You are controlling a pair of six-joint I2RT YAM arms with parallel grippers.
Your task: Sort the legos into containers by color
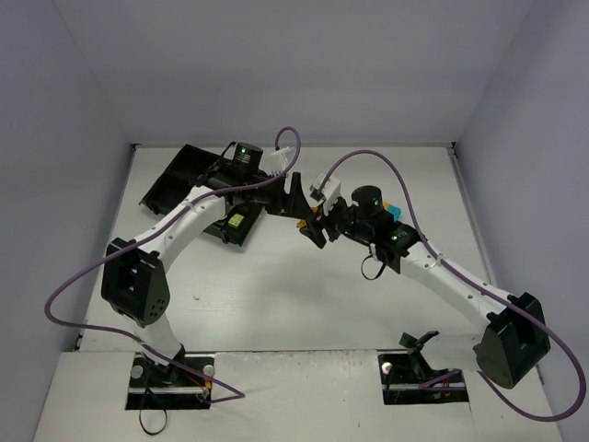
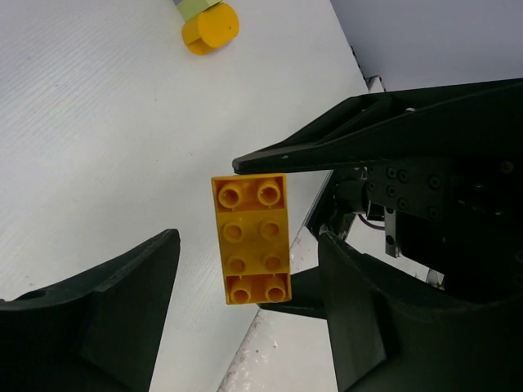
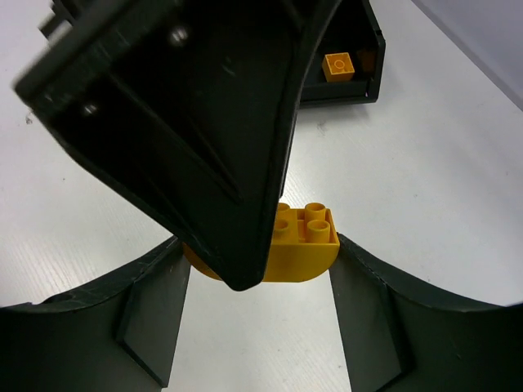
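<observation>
From above, the left gripper and the right gripper are seen meeting near the middle of the white table, with an orange brick between them. The black tray is set at 10 o'clock from that meeting point, partly hidden by the left arm. A yellow-green brick is seen in its 5 o'clock end, though the compartment cannot be told. A teal brick is seen on the table at 3 o'clock, just beside the right wrist. In the left wrist view, the orange brick is shown studs-up at the centre. It is pinched at its 12 and 6 o'clock ends by the right gripper's fingers. The left gripper's own fingers are spread at 8 and 4 o'clock, with a gap left on each side of the brick, so this pincer is open. A round orange piece and a yellow-green piece touching it are seen on the table at 12 o'clock. In the right wrist view, the orange brick is clamped between the right gripper's two fingers, its left half covered by a finger of the left gripper. A small orange brick is seen inside a tray compartment at 1 o'clock.
</observation>
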